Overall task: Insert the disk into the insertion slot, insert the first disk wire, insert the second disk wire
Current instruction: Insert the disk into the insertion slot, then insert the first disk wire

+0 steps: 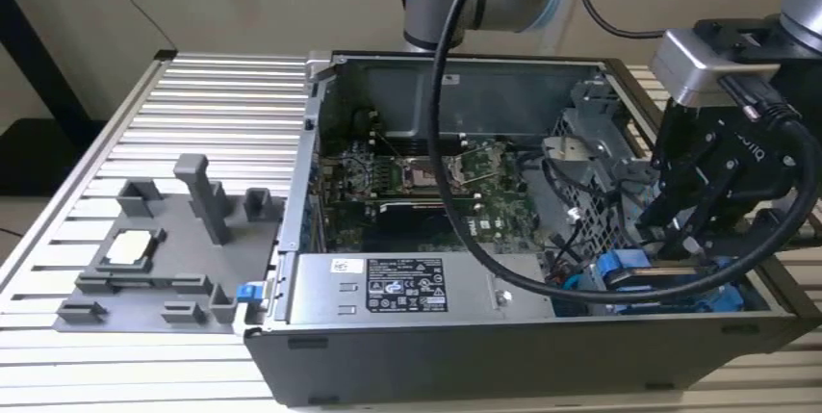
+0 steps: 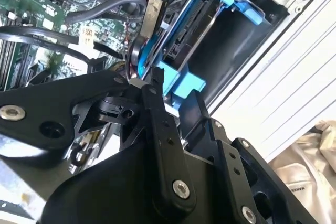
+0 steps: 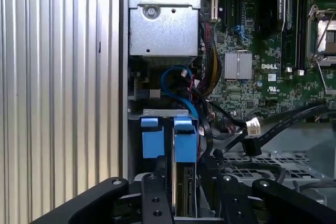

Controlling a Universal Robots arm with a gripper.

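Your gripper (image 2: 177, 92) astride disk (image 2: 188, 32) in blue carrier (image 3: 185, 141); can't tell if clamped. Disk likely dense, rigid, shock-sensitive: grip stiff carrier sides, no knocks.

The exterior view overlooks the open computer case (image 1: 514, 360); both wrist views closely share the disk (image 2: 191, 27) (image 3: 185, 145).

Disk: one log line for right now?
disk in blue carrier, on edge at insertion slot | gripper close above it, grasp unclear | black cables loose nearby
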